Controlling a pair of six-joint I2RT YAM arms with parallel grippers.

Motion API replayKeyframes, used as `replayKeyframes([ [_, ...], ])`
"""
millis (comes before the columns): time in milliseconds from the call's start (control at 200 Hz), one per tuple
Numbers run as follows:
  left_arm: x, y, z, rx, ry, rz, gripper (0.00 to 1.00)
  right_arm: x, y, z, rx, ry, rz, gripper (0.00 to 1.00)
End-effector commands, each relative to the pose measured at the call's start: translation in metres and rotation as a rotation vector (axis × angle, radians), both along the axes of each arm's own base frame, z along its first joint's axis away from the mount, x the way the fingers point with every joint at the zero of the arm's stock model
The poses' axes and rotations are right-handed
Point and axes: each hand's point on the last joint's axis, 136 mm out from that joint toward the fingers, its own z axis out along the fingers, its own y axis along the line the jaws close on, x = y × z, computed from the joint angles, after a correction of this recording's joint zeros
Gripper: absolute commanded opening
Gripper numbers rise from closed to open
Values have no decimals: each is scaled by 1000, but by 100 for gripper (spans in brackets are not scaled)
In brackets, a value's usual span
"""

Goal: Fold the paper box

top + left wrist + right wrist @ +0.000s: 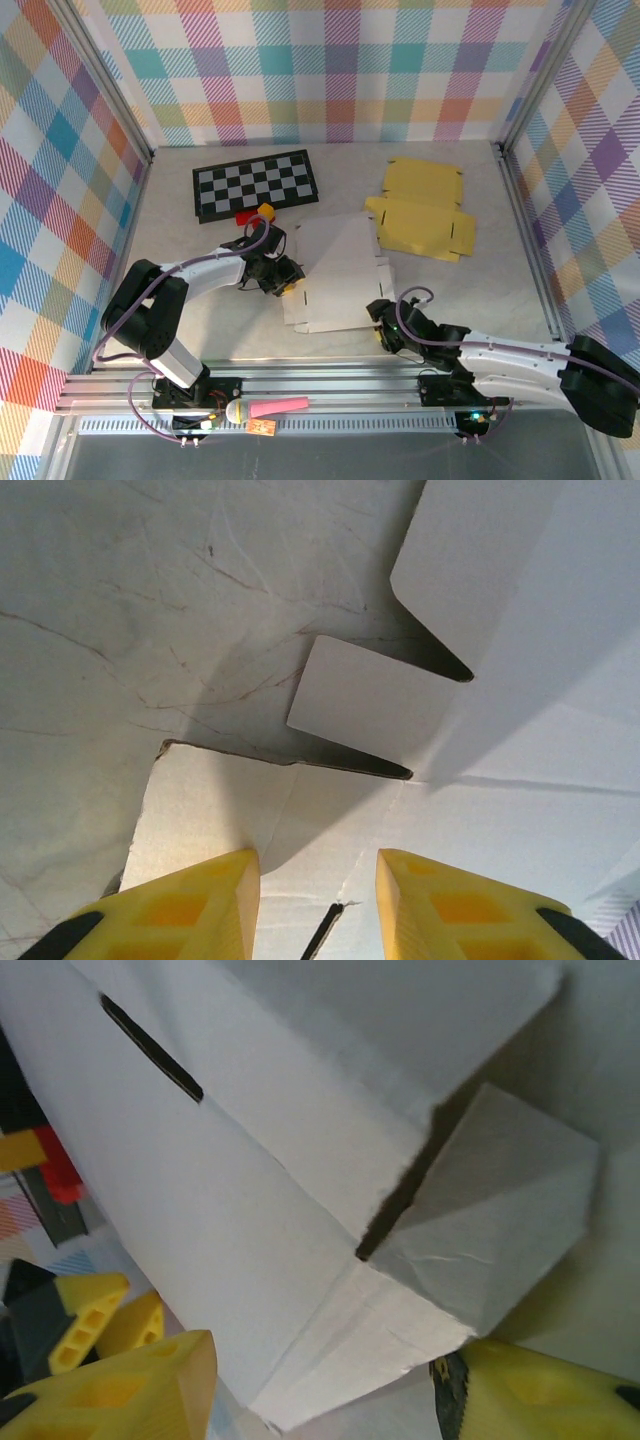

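Spreading beneath both arms is the pale tabletop (480, 290). The white paper box (335, 265) lies on it, mostly flat, between the two end effectors. Its left edge is at the left end effector (287, 280) and its near right corner is at the right end effector (383, 328).

Beyond the right end effector and well apart from it lie flattened sheets of yellow cardboard (420, 210), just beside the white box's far right corner. Beyond the left end effector lies a black-and-white checkerboard (255, 185).

In the left wrist view, the left end effector stands partly open over a creased white panel of the box. One rounded tab (365, 705) lies ahead of the fingers and a narrow dark slot (322, 932) sits in the gap between them. Nothing looks pinched there.

In the right wrist view, the right end effector stands wide open and straddles the box's corner, where a small flap (490, 1200) is folded up ahead of its right finger. The card sits in the gap, but the fingers are not clamped on it.

A small yellow block (266, 211) and a red block (244, 216) sit at the checkerboard's near edge, just beyond the left end effector.
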Motion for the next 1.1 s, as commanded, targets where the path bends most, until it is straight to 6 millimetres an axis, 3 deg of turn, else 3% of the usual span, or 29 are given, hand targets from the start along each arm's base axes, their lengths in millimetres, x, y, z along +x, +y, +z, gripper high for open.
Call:
replayKeyframes([
  [0,-14,-2,-11,4,64,-19,35,19,-9,18,1,-132,-68,57],
  [270,-18,-3,-14,3,76,-29,35,26,-9,18,8,-172,-79,53],
  [410,-20,-3,-15,7,80,-37,35,34,-4,28,21,-202,-74,52],
  [875,-22,-2,-14,15,81,-57,34,56,32,51,47,-248,-14,42],
  [1000,-22,-2,-14,15,79,-58,34,57,33,50,39,-236,-13,35],
  [1095,-22,-2,-13,17,77,-59,34,57,32,51,30,-227,-11,24],
])
